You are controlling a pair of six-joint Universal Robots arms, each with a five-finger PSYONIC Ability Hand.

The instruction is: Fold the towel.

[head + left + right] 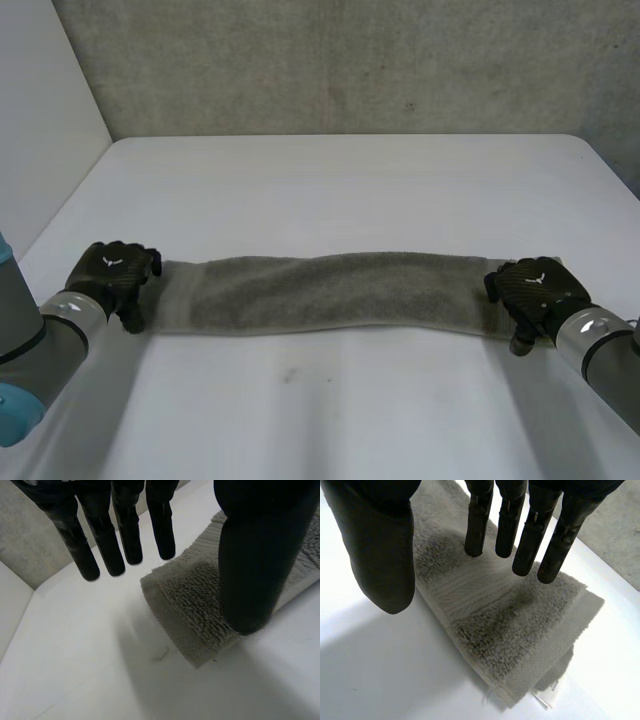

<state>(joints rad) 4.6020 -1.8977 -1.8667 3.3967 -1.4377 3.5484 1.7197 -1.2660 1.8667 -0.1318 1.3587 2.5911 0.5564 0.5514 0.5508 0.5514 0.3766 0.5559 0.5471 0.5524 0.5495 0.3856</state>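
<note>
Left hand point(110, 268): we record fingers point(102, 545) straight and spread, held off the cloth just past its end, with the thumb point(255, 570) over that end (contact we cannot confirm). Right hand point(535, 285): fingers point(479, 525) straight and relaxed, poised over the opposite end, thumb beside the near edge. Towel point(340, 290): grey, folded into a long narrow band, lying flat between both hands, parallel to the near edge of the white tabletop point(340, 180).

Right hand point(382, 555), black, fingers point(507, 525) straight and parted, is hanging over the end of a grey folded terry towel point(510, 625); thumb is hovering beside its long edge, over white table point(380, 680); small white label point(547, 692) is poking out under the corner
</note>
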